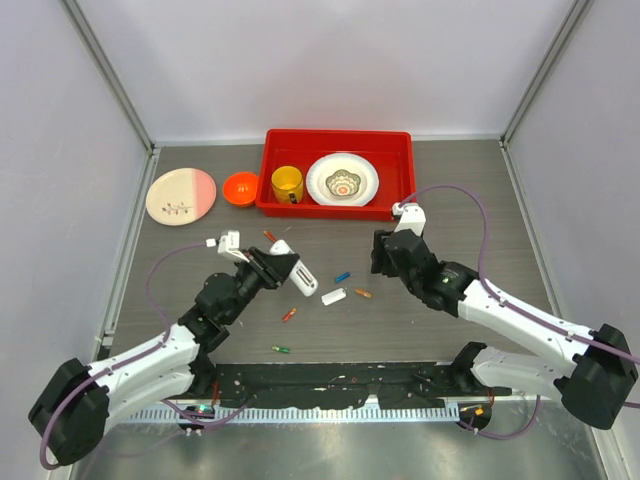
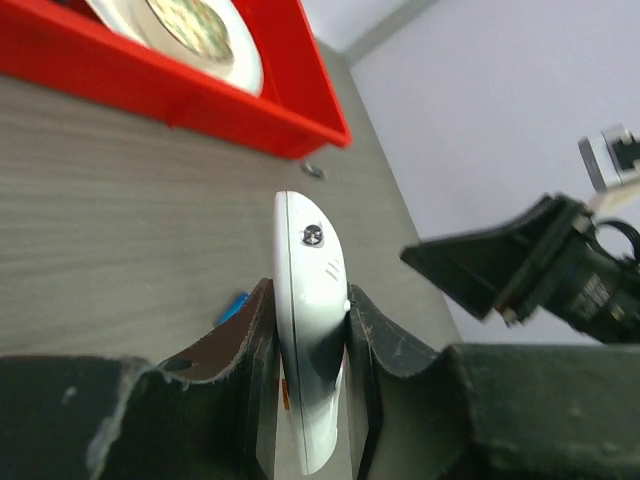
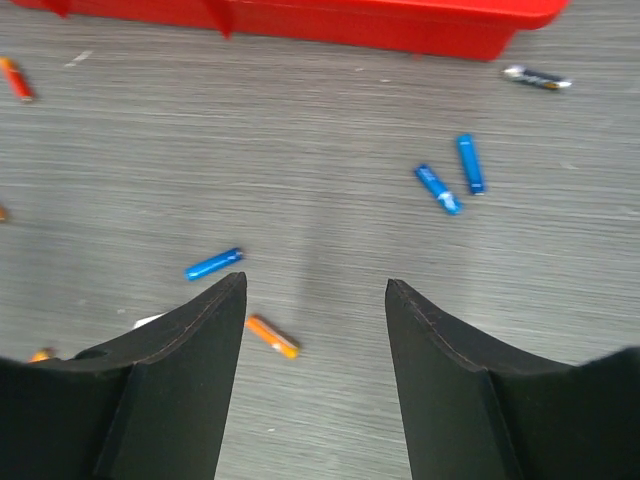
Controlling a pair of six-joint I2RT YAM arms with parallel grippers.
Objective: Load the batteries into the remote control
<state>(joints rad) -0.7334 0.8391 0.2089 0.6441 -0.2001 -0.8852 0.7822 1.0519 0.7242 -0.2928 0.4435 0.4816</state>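
Observation:
My left gripper (image 1: 283, 268) is shut on the white remote control (image 1: 300, 276) and holds it above the table. In the left wrist view the remote control (image 2: 312, 290) stands edge-on, clamped between both fingers of the left gripper (image 2: 310, 335). The right gripper (image 1: 384, 256) hovers open over the table to the right; nothing sits inside the right gripper (image 3: 315, 290). Batteries lie loose below it: an orange one (image 3: 272, 337) by the left finger, a blue one (image 3: 213, 264), and two blue ones (image 3: 438, 188) further off. A white cover (image 1: 334, 296) rests on the table.
A red tray (image 1: 400, 150) at the back holds a yellow cup (image 1: 287, 183) and a patterned plate (image 1: 342, 179). An orange bowl (image 1: 240, 187) and a pink-and-cream plate (image 1: 181, 195) sit left of it. Red (image 1: 289, 314) and green (image 1: 281, 349) batteries lie nearer the arms.

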